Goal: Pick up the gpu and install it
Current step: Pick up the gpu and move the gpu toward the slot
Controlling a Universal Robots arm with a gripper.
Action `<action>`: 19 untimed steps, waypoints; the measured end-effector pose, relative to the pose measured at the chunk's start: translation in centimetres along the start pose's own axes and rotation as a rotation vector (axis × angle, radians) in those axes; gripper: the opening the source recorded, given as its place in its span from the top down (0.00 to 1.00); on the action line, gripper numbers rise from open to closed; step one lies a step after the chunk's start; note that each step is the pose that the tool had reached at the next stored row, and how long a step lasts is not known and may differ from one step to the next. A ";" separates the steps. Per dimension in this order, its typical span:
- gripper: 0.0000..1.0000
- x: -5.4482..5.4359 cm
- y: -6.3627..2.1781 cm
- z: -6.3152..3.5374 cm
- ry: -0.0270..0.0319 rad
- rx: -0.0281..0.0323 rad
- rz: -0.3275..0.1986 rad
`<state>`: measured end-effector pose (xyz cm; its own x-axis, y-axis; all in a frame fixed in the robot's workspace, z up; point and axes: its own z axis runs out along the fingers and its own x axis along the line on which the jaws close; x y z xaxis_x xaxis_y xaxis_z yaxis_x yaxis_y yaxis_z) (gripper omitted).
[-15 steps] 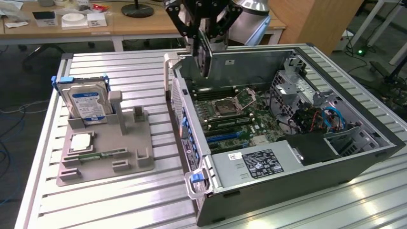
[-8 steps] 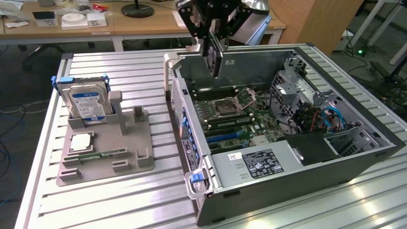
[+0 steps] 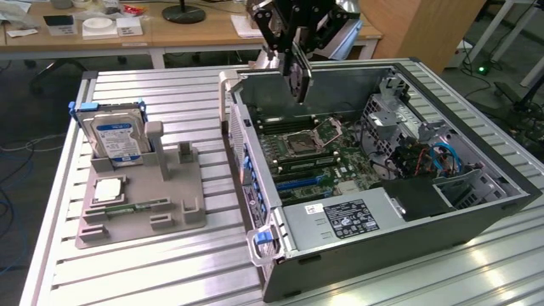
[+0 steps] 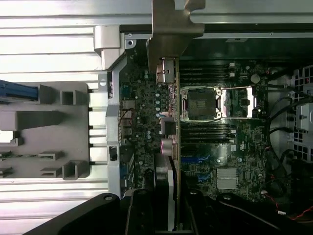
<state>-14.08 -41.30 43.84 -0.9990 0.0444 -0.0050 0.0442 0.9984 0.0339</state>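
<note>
Presently, left to right. Beside the open dark grey metal computer case (image 3: 391, 245), on the exterior view's left: grey moulded plastic holder tray (image 3: 174, 220) bearing a boxy silver hard drive (image 3: 117, 137) with blue-white label, stood on edge. Above the case's far corner: black gripper (image 3: 296, 48), jaws part-closed and clamped on the thin dark green gpu card (image 3: 300, 80). Card hanging straight beneath the gripper, long axis level, apart from everything below. Inside the case, under the card: green motherboard (image 3: 314, 159), blue slots (image 3: 297, 183) toward the case's near end.

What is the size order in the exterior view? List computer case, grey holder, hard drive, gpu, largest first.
1. computer case
2. grey holder
3. hard drive
4. gpu, hanging edge-on, so its place below the hard drive is unsure.
</note>
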 end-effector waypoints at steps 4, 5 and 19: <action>0.72 -1.0 0.04 0.10 0.0000 0.0000 0.000; 0.72 -1.2 0.05 0.13 0.0001 0.0000 0.000; 0.72 -3.6 0.15 0.31 0.0000 0.0000 0.000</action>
<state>-10.51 -41.30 43.55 -0.9990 0.0443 -0.0050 0.0441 0.9984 0.0340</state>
